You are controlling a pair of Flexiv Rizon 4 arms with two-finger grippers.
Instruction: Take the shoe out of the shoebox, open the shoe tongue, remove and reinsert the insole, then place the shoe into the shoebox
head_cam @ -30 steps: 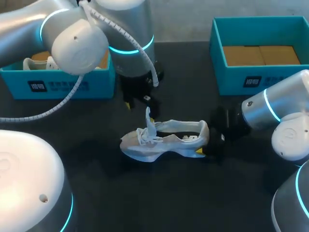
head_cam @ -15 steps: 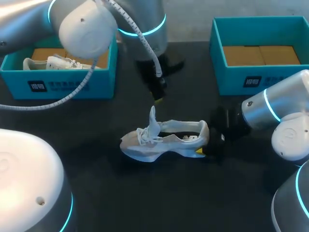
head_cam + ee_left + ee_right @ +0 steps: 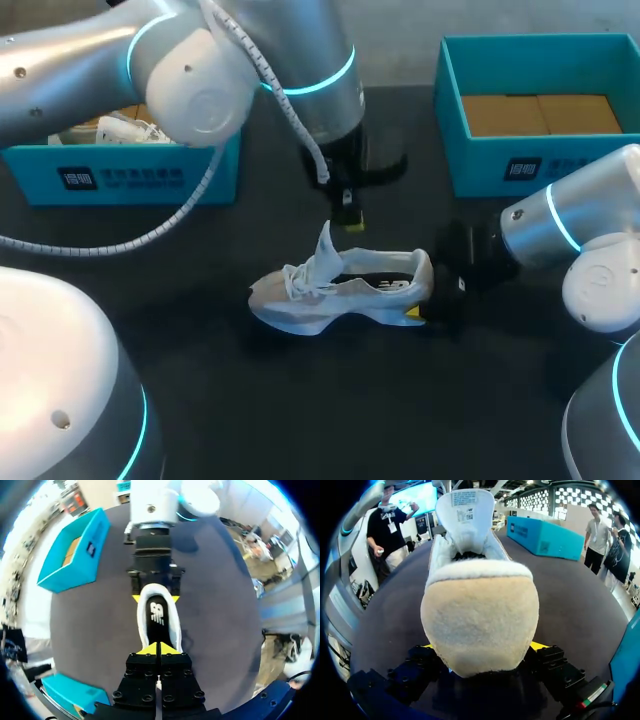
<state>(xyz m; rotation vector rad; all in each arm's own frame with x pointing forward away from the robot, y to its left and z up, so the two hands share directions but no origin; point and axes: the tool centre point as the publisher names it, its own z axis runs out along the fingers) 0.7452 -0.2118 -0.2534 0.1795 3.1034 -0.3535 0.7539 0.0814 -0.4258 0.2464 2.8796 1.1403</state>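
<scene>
Head view: found the white lace-up mesh shoe standing on its sole on the dark surface. Placed the occupied teal shoebox, with a second white shoe inside, off past the toe, and the empty teal shoebox off past the heel. Saw the right end effector at the heel, judged there to brace the shoe. Saw the left end effector just above the raised white tongue. Could not read either grip here.

Left wrist view: showed the left fingers drawn fully together above the shoe's opening. Showed the black insole seated inside, not yet removed.

Right wrist view: confirmed the right fingers pressed against both heel sides, clamping the shoe. Alone revealed the tongue's top edge free, so judged the left end effector empty.
</scene>
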